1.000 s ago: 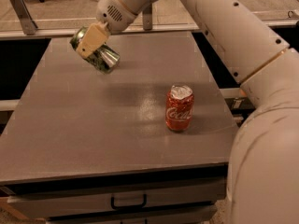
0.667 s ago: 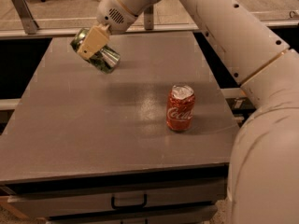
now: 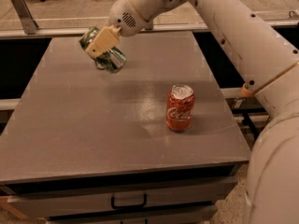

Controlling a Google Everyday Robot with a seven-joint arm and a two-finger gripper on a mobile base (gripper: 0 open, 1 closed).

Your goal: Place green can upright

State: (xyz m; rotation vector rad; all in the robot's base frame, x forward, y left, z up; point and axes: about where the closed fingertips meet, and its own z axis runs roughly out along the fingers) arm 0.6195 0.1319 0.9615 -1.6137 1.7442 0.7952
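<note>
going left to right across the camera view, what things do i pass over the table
green can, tilted and held by the gripper above the far left part of the table → red Coca-Cola can, standing upright right of centre

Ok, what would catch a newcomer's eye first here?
A big white arm reaches in from the right, its tool shut on a tilted green can over the far left of the grey table. A red Coca-Cola can stands upright alone toward its right side.
</note>
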